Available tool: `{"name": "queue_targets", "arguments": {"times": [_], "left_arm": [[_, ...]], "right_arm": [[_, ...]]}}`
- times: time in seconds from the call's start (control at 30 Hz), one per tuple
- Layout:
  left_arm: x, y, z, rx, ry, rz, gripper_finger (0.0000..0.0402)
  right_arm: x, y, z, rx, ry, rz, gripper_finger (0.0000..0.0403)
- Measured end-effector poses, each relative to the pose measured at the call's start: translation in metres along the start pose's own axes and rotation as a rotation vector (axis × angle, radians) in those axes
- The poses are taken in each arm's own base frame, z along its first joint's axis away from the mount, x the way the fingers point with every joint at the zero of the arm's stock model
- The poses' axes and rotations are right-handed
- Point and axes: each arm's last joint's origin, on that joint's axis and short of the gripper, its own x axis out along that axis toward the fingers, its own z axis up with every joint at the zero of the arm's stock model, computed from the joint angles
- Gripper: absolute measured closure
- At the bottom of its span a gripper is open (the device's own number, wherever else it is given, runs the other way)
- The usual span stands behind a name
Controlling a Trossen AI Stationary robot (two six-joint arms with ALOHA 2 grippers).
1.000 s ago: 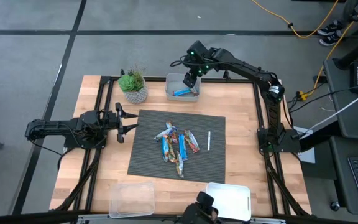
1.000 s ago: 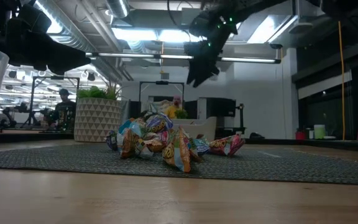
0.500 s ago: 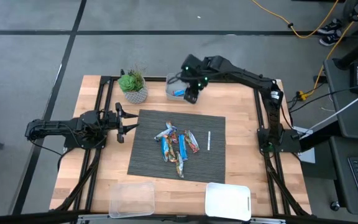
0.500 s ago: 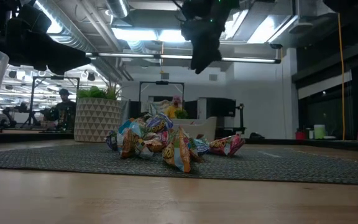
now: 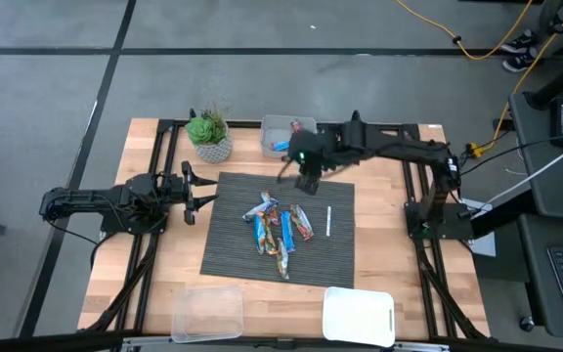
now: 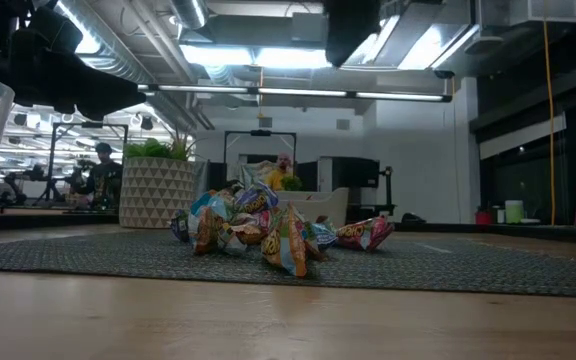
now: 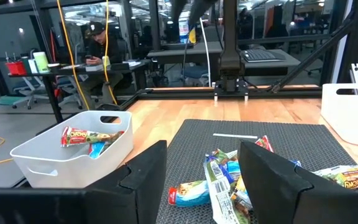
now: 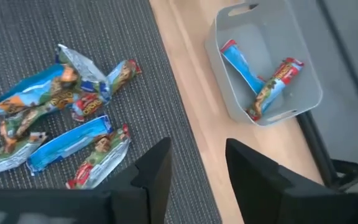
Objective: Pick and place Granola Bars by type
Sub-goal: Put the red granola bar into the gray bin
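Several granola bars in blue, blue-and-red and brownish-gold wrappers lie in a loose pile (image 5: 280,227) on the dark mat (image 5: 233,244). The pile also shows in the low view (image 6: 268,230) and the right wrist view (image 8: 61,124). Two more bars, one blue (image 8: 241,65) and one red-brown (image 8: 275,87), lie in the white bin (image 5: 286,137) at the far edge. My right gripper (image 5: 306,176) hangs open and empty above the mat's far edge, between bin and pile. My left gripper (image 5: 198,193) is open and empty at the mat's left edge.
A thin white stick (image 5: 328,221) lies on the mat right of the pile. A potted plant (image 5: 209,137) stands at the far left. A clear container (image 5: 206,311) and a white container (image 5: 360,315) stand at the near edge. A person sits in the room beyond (image 7: 98,43).
My right gripper has moved from above the white bin toward the table's near edge, to a place over the mat's far edge. The bars in the bin and in the pile have stayed where they were.
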Motion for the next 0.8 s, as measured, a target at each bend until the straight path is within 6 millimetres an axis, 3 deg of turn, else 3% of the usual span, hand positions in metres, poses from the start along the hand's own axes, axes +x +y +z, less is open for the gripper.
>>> {"name": "queue_targets", "arguments": {"times": [0.4,0.6,0.8], "left_arm": [[0.0,0.0,0.0,0.0,0.0,0.0,0.021],[0.0,0.0,0.0,0.0,0.0,0.0,0.0212],[0.0,0.0,0.0,0.0,0.0,0.0,0.021]], "right_arm": [[-0.045,0.068,-0.032,-0.026,-0.063,0.078,0.025],[-0.046,0.087,-0.039,-0.024,-0.057,0.101,0.025],[-0.043,0.091,-0.04,0.066,-0.05,0.104,0.025]]}}
